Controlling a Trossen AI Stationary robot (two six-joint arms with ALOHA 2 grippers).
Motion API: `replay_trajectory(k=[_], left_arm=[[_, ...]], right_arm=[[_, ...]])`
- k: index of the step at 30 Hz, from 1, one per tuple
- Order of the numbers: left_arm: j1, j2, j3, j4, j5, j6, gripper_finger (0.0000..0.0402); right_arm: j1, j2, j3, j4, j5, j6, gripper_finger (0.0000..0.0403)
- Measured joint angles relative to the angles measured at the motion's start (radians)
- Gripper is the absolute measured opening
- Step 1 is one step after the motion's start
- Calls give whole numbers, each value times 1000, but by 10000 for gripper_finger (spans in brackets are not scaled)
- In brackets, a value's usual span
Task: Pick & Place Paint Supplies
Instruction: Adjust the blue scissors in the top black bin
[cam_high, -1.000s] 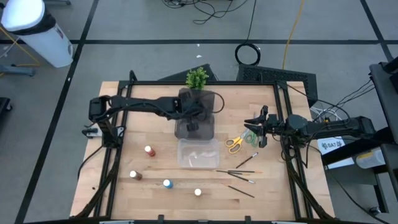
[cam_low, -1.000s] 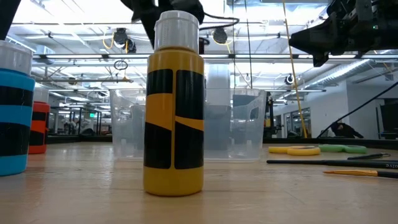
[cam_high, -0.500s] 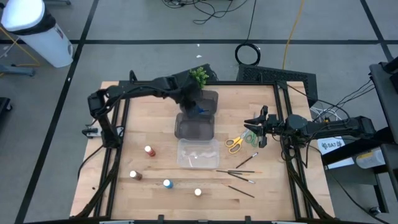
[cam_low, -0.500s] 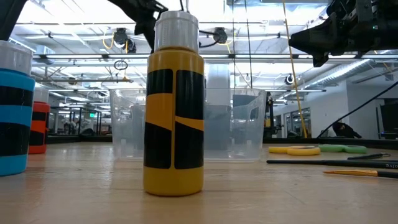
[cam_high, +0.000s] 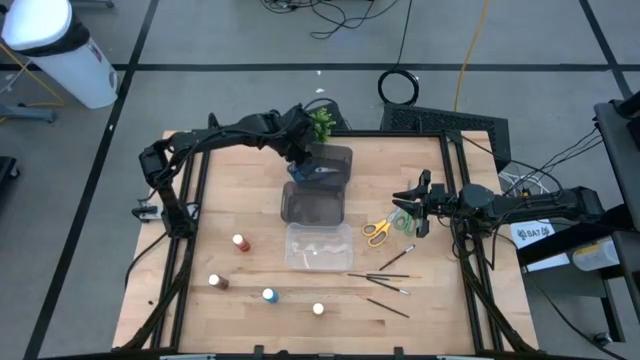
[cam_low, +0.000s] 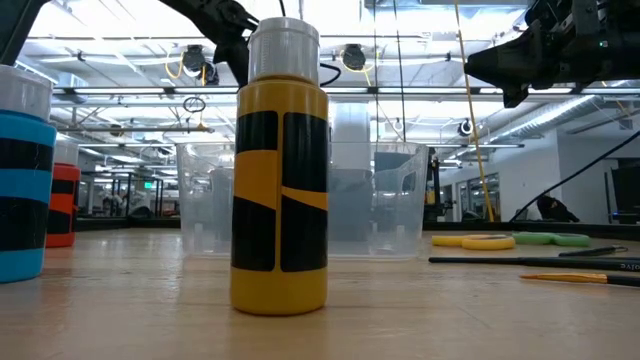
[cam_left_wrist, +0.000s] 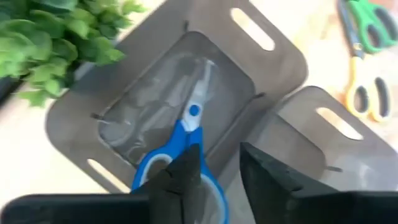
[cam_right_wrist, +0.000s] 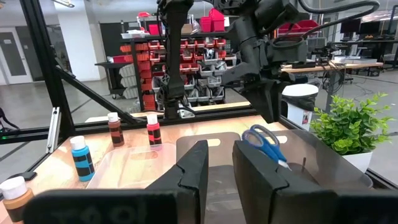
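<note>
In the upper middle of the high view, the left gripper (cam_high: 304, 160) hangs over the dark translucent plastic bin (cam_high: 314, 205), beside the small green potted plant (cam_high: 318, 124). Its fingers (cam_left_wrist: 186, 171) are parted, and the blue-handled scissors (cam_left_wrist: 180, 152) sit tilted in that bin just beyond them (the right wrist view shows the handles (cam_right_wrist: 264, 140) poking above the rim). The right gripper (cam_high: 412, 203) hovers at right of centre, its fingers spread a little with nothing between them, near the yellow-handled scissors (cam_high: 378, 230) and green-handled scissors (cam_high: 402, 222). The thin dark paintbrushes (cam_high: 385, 276) and four tiny paint bottles (cam_high: 268, 295) lie along the lower table.
</note>
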Motion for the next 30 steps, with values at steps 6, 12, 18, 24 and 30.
replay_trajectory(k=[6, 12, 18, 24, 30], left_arm=[[0, 0, 0, -6, -20, 27, 170], [-13, 0, 0, -85, -123, 111, 185], [-60, 1, -10, -86, -222, 180, 186], [-97, -1, -10, -62, -330, 226, 186], [-83, -8, -10, -42, -212, 246, 186]], right_arm=[[0, 0, 0, 0, 0, 0, 61], [0, 0, 0, 0, 0, 0, 61], [0, 0, 0, 0, 0, 0, 61], [0, 0, 0, 0, 0, 0, 61], [0, 0, 0, -9, 0, 1, 61]])
